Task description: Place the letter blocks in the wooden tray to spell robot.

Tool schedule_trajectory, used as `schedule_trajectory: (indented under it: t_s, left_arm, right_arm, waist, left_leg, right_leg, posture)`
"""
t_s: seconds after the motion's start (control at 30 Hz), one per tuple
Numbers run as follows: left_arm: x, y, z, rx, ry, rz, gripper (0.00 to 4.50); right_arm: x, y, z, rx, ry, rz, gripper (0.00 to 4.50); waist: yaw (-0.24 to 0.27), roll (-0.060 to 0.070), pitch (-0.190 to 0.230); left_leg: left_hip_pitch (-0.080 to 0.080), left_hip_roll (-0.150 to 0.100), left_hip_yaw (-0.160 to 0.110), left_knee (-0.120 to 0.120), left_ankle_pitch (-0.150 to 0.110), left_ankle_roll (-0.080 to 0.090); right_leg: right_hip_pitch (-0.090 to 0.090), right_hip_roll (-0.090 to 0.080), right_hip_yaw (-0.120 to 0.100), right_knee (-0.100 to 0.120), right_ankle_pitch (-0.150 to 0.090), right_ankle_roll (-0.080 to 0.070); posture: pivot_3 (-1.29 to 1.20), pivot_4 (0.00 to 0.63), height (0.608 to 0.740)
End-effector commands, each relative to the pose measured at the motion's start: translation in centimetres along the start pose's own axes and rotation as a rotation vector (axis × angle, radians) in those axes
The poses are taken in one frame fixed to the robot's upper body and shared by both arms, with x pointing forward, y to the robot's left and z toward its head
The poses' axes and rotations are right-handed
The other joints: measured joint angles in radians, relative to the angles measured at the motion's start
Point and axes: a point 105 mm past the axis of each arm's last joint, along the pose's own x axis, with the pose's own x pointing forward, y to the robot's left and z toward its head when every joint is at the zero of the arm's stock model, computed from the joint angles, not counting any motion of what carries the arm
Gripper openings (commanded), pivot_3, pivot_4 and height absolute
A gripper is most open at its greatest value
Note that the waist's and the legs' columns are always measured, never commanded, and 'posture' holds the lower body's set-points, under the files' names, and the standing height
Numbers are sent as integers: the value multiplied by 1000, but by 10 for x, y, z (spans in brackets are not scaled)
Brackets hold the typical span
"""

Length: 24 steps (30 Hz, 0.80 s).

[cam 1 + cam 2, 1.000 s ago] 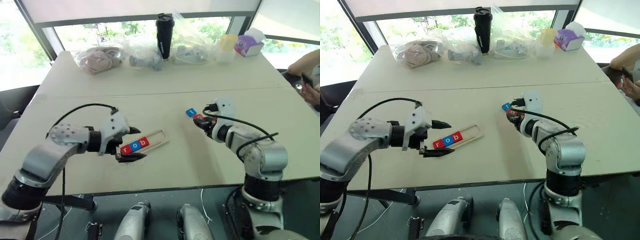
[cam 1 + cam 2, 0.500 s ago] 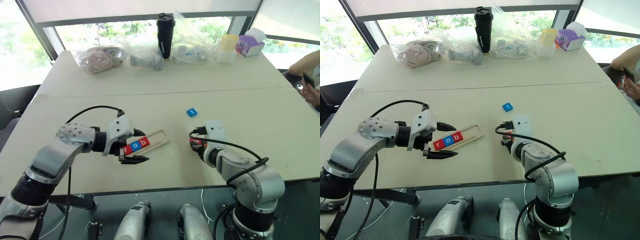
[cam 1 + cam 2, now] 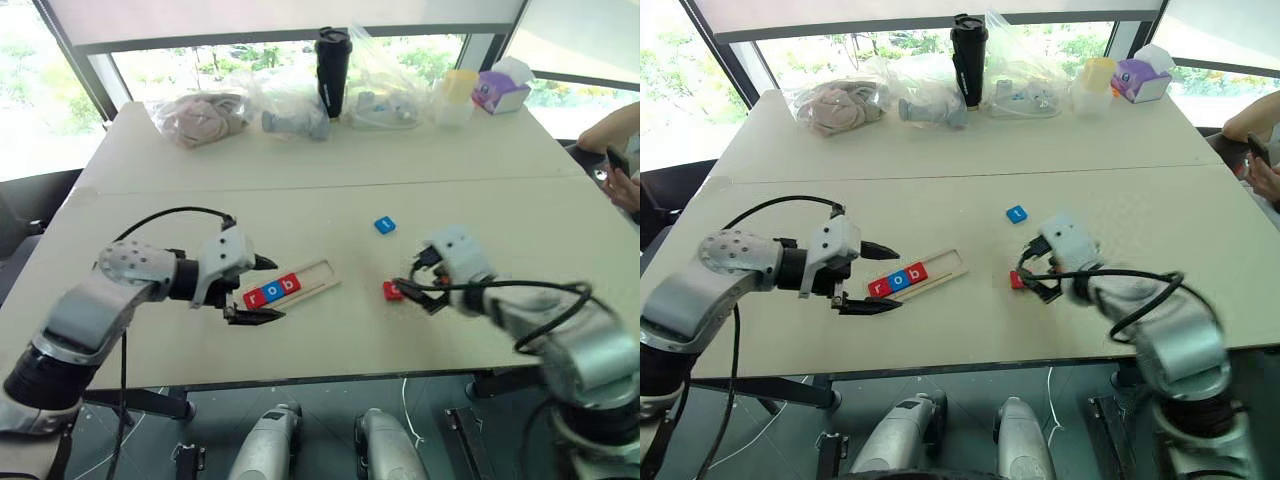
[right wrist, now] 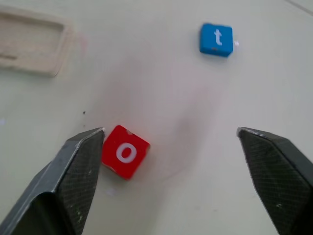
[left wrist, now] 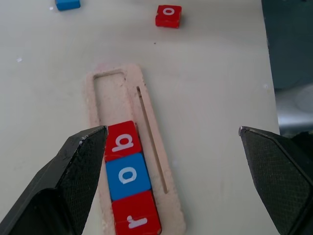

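Tray (image 3: 300, 285) holds r, o, b at its left end, so the right gripper (image 3: 418, 283), jaws wide and empty, should square up over the red o block (image 3: 392, 290) lying just beside it before closing, leaving the left gripper (image 3: 255, 290) wide by the tray.

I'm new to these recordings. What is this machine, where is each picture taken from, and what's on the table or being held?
It is a humanoid robot with two arms, each ending in a two-fingered gripper. Two pictures come from cameras in its head, looking down over the table; the other two come from a camera on each wrist, looking along that gripper's fingers. The wooden tray holds three letter blocks spelling r, o, b. A red o block and a blue t block lie loose on the table. The left gripper is open beside the tray; the right gripper is open by the red o. Neither holds anything. Bags, a dark cup and a tissue box sit at the far edge.
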Motion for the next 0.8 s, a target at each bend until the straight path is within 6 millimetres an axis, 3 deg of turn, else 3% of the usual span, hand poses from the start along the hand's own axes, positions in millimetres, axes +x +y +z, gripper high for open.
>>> schedule_trajectory:
  t_s: [0.03, 0.1, 0.23, 0.67, 0.8]
  left_arm:
    - [-8, 3, 7, 52, -3, 7, 4500]
    - [-11, 1, 7, 66, 7, -9, 4500]
    - [-15, 0, 5, 87, 40, -11, 4500]
    - [-23, -4, 1, 46, 52, 55, 4500]
    - [-23, -3, -8, 42, 88, 80, 4500]
  right_arm:
    - [-7, -7, 0, -152, -78, 173, 4439]
    - [1, -20, -11, -177, -73, 221, 4439]
    - [21, -20, -28, -227, -54, 357, 4439]
    - [38, -6, -33, -258, -71, 494, 4439]
    - [46, -4, -41, -269, -52, 504, 3177]
  waist:
    - [-1, 0, 0]
    - [-6, -1, 0]
    - [-4, -1, 0]
    - [2, 0, 0]
    - [2, 0, 0]
  left_leg:
    - [0, 0, -1, 0, 0, 1]
    - [0, 0, 0, 0, -1, 2]
    - [-1, 0, 1, 1, -1, 5]
    - [-1, 0, 1, 1, -2, 3]
    - [0, 0, 1, 1, -2, 3]
  right_leg:
    - [2, 0, -1, -3, 0, 0]
    - [2, 0, 0, -5, 1, 1]
    - [1, 0, 1, -5, 1, 2]
    - [1, 0, 1, -4, 1, 2]
    - [1, 0, 1, -4, 1, 2]
  posture:
    - [0, 150, 740]
    - [0, 150, 740]
    - [0, 150, 740]
    - [0, 150, 740]
    - [0, 150, 740]
